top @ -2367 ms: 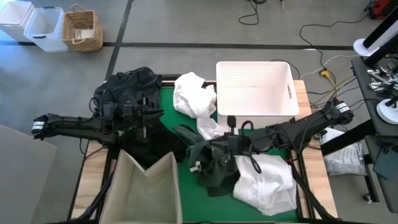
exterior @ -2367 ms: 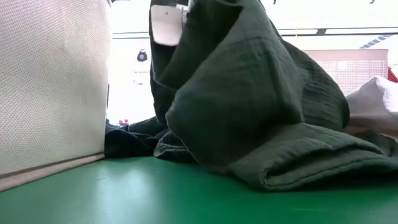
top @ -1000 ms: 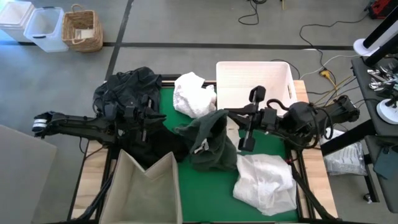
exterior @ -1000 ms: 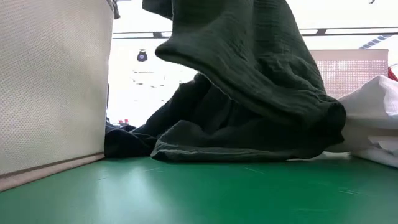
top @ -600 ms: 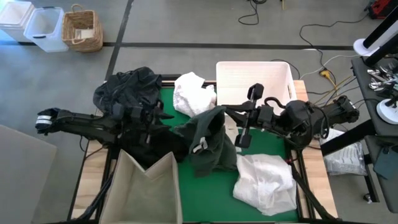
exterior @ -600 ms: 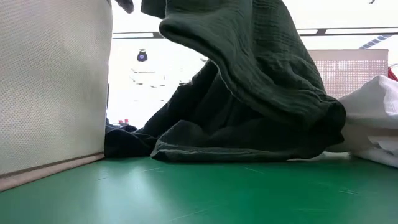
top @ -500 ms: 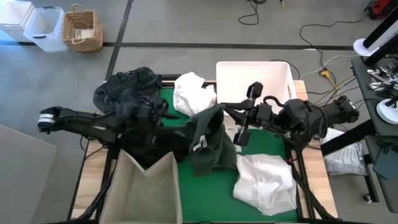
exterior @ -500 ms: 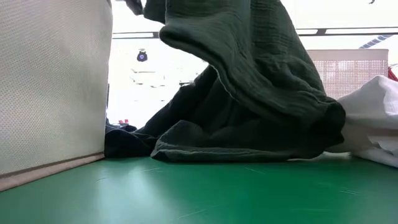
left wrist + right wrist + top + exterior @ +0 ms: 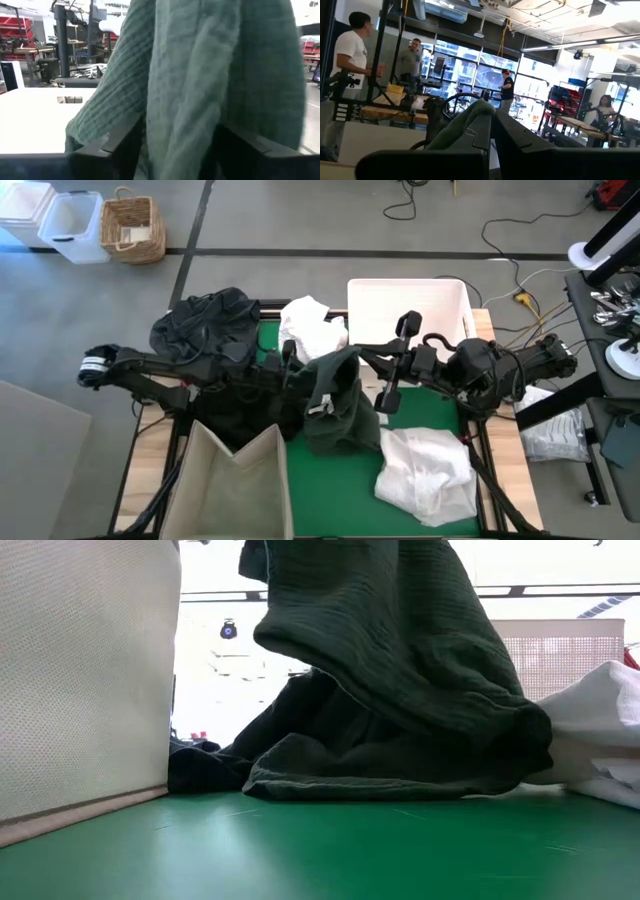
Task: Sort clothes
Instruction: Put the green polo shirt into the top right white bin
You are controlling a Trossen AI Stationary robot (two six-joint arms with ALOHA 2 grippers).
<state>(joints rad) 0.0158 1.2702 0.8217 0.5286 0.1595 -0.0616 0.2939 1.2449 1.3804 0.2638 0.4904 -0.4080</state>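
We see the dark green garment hanging at frame centre in the high view, its upper edge pinched between the closed fingers of the right gripper, while its lower folds rest on the green mat. The left gripper sits just left of that garment with its fingers spread; in the left wrist view the cloth hangs between the two fingers, which do not clamp it. Free room is tight: the beige fabric bin occupies the lower left, the white plastic basket the upper centre-right, and a white garment the lower right, leaving bare mat mainly at the lower centre, between the bin and that white garment. Compared with the frame one second earlier, we note that the left arm has reached rightward from the black pile to the hanging garment, and its fingers have spread. A second white garment lies at upper centre. The table stands on a grey floor; a wicker basket sits upper left. People stand in the room behind.
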